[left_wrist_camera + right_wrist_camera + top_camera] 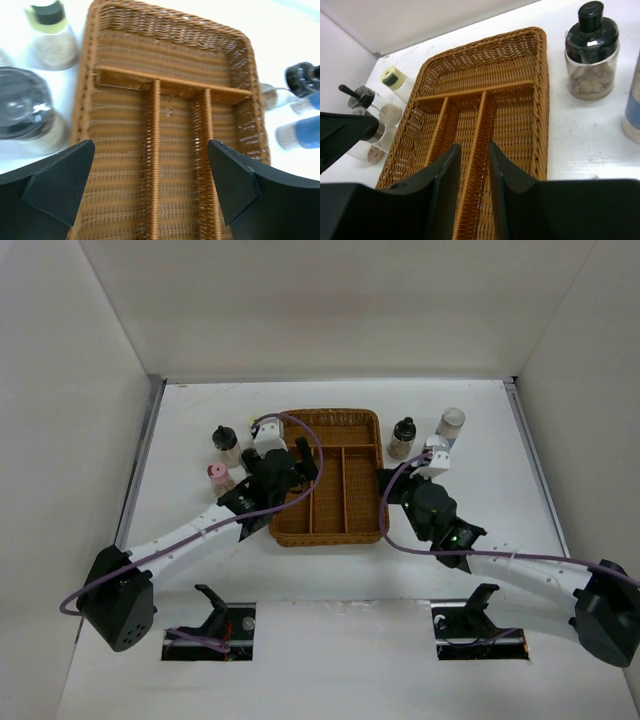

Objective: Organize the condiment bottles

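The condiment bottles stand on the table on both sides of the brown wicker tray (345, 422). To its left are a black-capped jar (226, 443) and a pink-capped one (219, 478). A pale-yellow-capped bottle (50, 35) shows in the left wrist view. To the right are a black-capped jar (402, 437) and a taller blue-labelled bottle (452, 425). My left gripper (298, 466) hangs wide open and empty over the tray's left part (151, 150). My right gripper (388, 486) is by the tray's right side. Its fingers stand a narrow gap apart, and a tray divider shows in that gap (473, 146).
The tray (540, 100) has three long compartments and one cross compartment at its far end. White walls enclose the table on the left, back and right. The purple cables loop over both arms.
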`<state>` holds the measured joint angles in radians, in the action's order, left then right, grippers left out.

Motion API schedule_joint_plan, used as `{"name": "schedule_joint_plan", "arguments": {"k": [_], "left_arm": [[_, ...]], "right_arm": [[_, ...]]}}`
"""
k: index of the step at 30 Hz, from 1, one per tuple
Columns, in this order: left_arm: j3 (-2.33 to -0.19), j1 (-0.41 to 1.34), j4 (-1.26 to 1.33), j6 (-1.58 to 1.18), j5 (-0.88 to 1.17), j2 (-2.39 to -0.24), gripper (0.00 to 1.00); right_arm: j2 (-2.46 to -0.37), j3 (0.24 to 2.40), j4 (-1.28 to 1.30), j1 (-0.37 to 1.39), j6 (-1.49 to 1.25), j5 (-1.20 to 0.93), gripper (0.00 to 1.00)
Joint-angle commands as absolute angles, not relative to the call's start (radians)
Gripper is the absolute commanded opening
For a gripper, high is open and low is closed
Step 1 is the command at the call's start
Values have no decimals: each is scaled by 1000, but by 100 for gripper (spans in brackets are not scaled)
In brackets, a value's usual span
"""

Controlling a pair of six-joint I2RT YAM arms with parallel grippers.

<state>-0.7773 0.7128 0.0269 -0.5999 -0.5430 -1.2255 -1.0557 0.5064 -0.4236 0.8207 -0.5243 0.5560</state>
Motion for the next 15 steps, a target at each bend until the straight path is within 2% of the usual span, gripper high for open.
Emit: {"name": "schedule_joint_plan", "arguments": {"k": [1,7,15], "left_arm": [[-825,691,-11,-588,-598,-1154,100],[-815,647,-3,-539,-603,-1065,100],[-764,573,-50,-519,-607,-913,99]], "right_arm": [[-1091,503,-485,829,-545,523,30],[-1120,548,-413,855,-520,529,16],[-1094,554,-356,863,-531,500,12]]}}
